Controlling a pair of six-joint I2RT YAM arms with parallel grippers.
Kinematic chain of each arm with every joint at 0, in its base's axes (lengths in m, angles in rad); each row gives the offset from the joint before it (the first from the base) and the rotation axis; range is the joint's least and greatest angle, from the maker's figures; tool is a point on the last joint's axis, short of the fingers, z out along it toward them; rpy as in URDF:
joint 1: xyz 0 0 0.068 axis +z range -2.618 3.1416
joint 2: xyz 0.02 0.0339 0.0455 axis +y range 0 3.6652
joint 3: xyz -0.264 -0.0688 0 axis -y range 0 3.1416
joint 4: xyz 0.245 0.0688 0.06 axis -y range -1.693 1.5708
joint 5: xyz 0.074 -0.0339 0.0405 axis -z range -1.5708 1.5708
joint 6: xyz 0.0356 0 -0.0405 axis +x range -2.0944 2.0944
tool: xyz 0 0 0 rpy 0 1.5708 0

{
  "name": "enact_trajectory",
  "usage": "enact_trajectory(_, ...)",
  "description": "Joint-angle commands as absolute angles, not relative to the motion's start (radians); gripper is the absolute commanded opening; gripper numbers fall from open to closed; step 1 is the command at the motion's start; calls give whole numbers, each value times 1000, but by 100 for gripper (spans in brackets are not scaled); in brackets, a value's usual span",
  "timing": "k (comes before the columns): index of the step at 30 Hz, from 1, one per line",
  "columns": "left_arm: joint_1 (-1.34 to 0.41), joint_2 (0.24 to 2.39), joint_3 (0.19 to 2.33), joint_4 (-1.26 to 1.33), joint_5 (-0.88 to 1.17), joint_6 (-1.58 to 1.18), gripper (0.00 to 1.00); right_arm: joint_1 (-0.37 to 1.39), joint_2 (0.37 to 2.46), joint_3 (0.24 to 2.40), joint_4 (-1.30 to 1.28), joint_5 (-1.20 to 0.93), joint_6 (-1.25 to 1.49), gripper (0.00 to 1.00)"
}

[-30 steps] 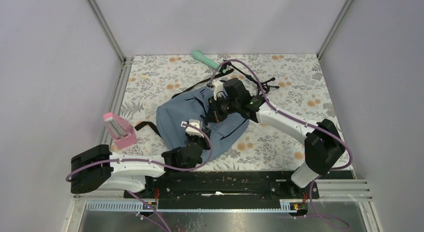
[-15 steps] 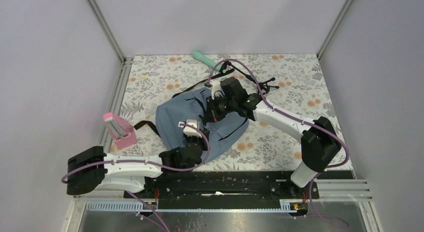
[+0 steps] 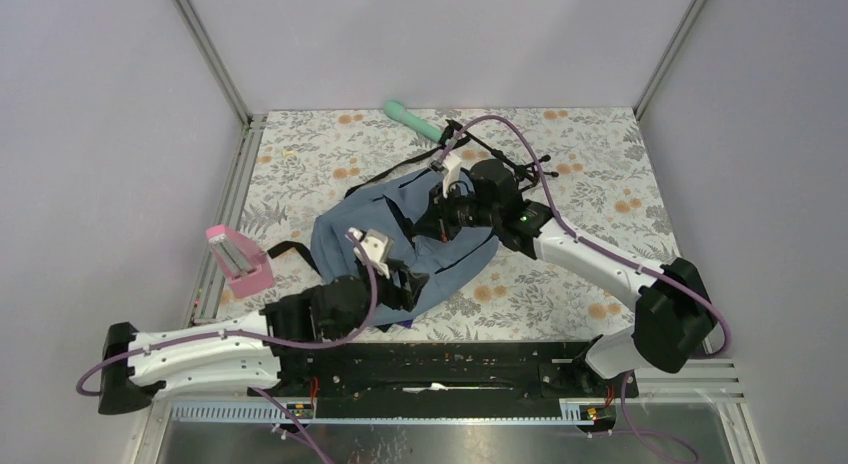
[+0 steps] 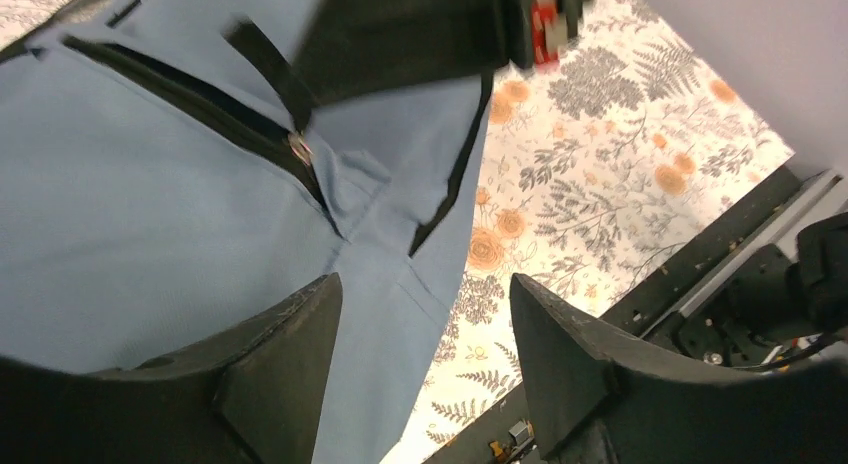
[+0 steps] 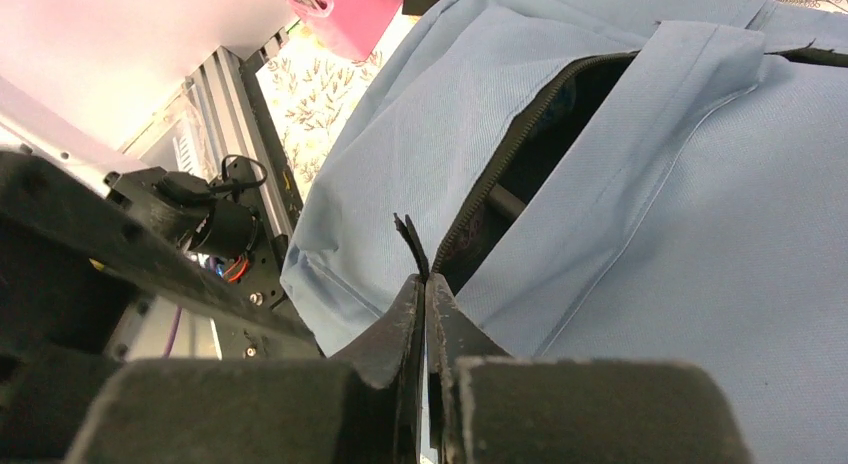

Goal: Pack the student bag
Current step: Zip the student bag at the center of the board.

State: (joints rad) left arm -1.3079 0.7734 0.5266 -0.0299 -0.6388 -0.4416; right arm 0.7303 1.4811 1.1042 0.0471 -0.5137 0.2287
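Observation:
The student bag [image 3: 375,224] is a slate-blue backpack lying flat mid-table, with black straps trailing behind it. My left gripper [image 3: 408,282] hovers open over the bag's near edge. In the left wrist view nothing sits between its fingers [image 4: 290,354], only blue fabric [image 4: 150,204] and the floral cloth below. My right gripper [image 3: 434,222] rests on top of the bag. The right wrist view shows that gripper [image 5: 425,289] shut on the black zipper pull [image 5: 409,240]. The zipper [image 5: 520,144] stands partly open, and the inside is dark.
A pink box-like item [image 3: 240,261] stands at the left table edge. A teal cylinder [image 3: 410,119] lies at the back. Black straps [image 3: 500,156] spread behind the bag. A metal rail [image 3: 225,199] runs along the left side, and the black base bar [image 3: 450,369] spans the near edge.
My left gripper has opened and risen, still above the bag. My right gripper, still shut on the pull, rose a little.

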Motion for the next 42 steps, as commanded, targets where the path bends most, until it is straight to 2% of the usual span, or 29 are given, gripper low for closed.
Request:
enact_trajectory(1, -1153, 705, 659, -211, -333, -412, 66, 716, 1375, 1034, 274, -546, 209, 0)
enact_trajectory(6, -920, 704, 742, -227, 13, -404, 72, 716, 1361, 976, 341, -603, 213, 0)
enact_trajectory(9, -845, 752, 765, -191, 161, -414, 72, 715, 1358, 942, 392, -625, 234, 0)
enact_trajectory(11, -823, 794, 779, -167, 230, -412, 69, 716, 1361, 936, 405, -642, 246, 0)
enact_trajectory(13, -808, 826, 785, -144, 279, -399, 61, 716, 1362, 935, 412, -655, 256, 0)
enact_trajectory(15, -781, 843, 782, -132, 289, -394, 54, 715, 1361, 931, 418, -663, 261, 0)
enact_trajectory(21, -649, 851, 734, -45, 355, -440, 52, 716, 1350, 920, 416, -676, 264, 0)
enact_trajectory(30, -570, 899, 683, 68, 408, -498, 52, 716, 1341, 915, 404, -687, 272, 0)
enact_trajectory(31, -568, 905, 680, 76, 410, -500, 51, 715, 1341, 915, 404, -688, 274, 0)
enact_trajectory(34, -554, 918, 662, 113, 401, -524, 38, 716, 1338, 911, 409, -694, 282, 0)
enact_trajectory(42, -543, 930, 622, 211, 370, -582, 36, 716, 1328, 903, 408, -696, 290, 0)
